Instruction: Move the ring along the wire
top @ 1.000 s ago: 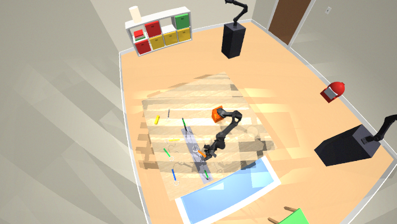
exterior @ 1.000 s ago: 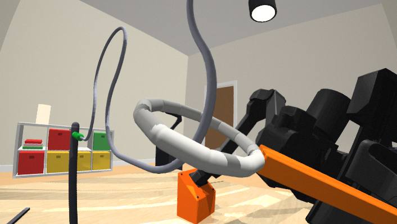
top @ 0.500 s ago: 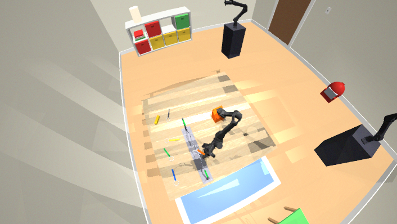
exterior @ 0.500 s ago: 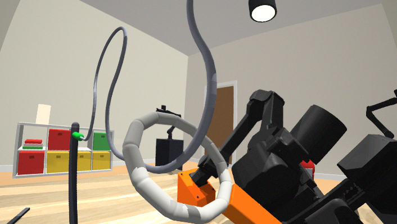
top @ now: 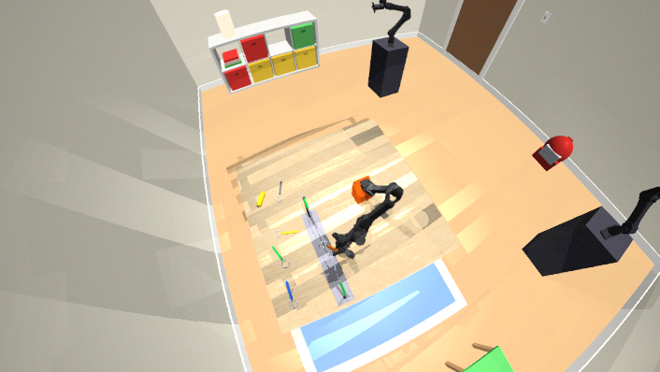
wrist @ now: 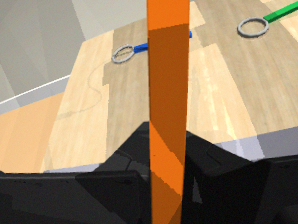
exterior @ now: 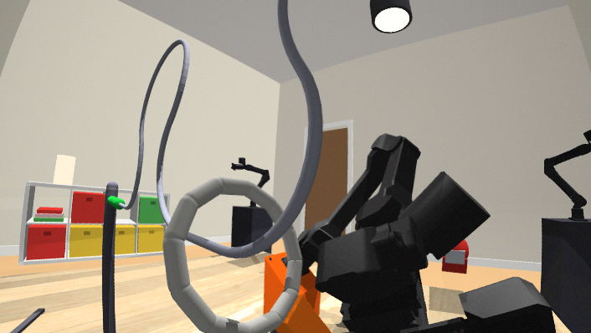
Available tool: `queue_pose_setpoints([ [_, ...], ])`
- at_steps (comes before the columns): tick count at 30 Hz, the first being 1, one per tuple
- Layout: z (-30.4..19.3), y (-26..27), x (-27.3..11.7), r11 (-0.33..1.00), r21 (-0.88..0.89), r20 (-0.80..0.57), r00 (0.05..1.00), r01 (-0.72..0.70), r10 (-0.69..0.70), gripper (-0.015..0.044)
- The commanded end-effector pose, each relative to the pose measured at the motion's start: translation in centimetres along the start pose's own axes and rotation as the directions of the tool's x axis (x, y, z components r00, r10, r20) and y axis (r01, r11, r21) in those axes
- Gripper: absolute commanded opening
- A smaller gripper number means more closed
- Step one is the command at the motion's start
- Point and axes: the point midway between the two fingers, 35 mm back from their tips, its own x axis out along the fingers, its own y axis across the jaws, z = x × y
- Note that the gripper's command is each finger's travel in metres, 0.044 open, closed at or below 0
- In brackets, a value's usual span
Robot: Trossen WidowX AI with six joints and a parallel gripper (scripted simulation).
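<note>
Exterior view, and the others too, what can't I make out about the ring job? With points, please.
- Claw [top: 337,249] [wrist: 154,131] pads: wrist view, hidden by the orange handle [top: 332,248] [wrist: 169,90].
- Wire [exterior: 315,113] top: exterior view, cut off by the upper edge.
- Whether the ring [exterior: 177,259] touches grey wire: top view, too small.
</note>
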Motion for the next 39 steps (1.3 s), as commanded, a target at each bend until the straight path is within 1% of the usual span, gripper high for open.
queue_pose_setpoints([
  [1, 0.1, -1.4, -0.3, 0.997, -0.072, -0.007, 0.999, 0.041, -0.042, -0.0150],
  [15, 0.8, -5.0, -1.1, 0.958, -0.251, -0.013, 0.989, 0.139, -0.147, -0.0150],
  [39, 1.9, -8.3, -2.1, 0.923, -0.336, -0.007, 0.980, 0.185, -0.199, -0.0150],
])
